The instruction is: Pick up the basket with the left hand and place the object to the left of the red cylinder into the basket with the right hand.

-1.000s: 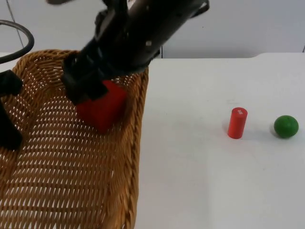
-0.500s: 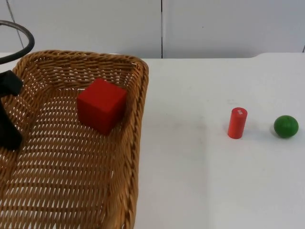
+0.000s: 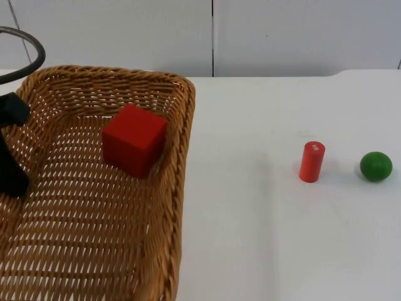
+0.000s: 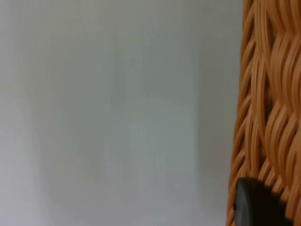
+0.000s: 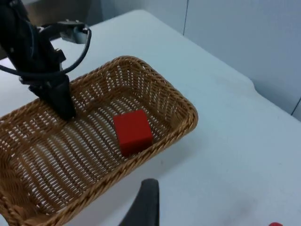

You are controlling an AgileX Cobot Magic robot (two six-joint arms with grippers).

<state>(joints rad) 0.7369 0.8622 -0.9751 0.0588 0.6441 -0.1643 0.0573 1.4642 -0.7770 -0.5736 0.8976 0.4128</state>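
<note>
Three views, entered in order.

Top view: a wicker basket (image 3: 94,188) at the tabletop's (image 3: 263,238) left side, running to the near edge. A red cube (image 3: 134,139) lies inside it, toward the far end and close to the right wall. The left claw (image 3: 9,147) stands at the basket's left wall; whether it pinches the wall cannot be told here. A red cylinder (image 3: 311,162) stands upright toward the tabletop's right side, with a green ball (image 3: 376,166) just beside it, nearer the right edge and apart from it. A grey partition wall (image 3: 250,37) closes the far edge.

Left wrist view: the basket's woven wall (image 4: 270,108) seen close, one black fingertip (image 4: 256,205) against the weave, pale tabletop (image 4: 117,117) beyond.

Right wrist view: the right claw (image 5: 146,207) is raised above the tabletop (image 5: 235,141), outside the basket's (image 5: 183,106) wall; one finger is seen, so spread or pressed cannot be told. The cube (image 5: 133,132) rests on the basket floor. The left claw (image 5: 61,101) reaches down just inside the opposite wall.
</note>
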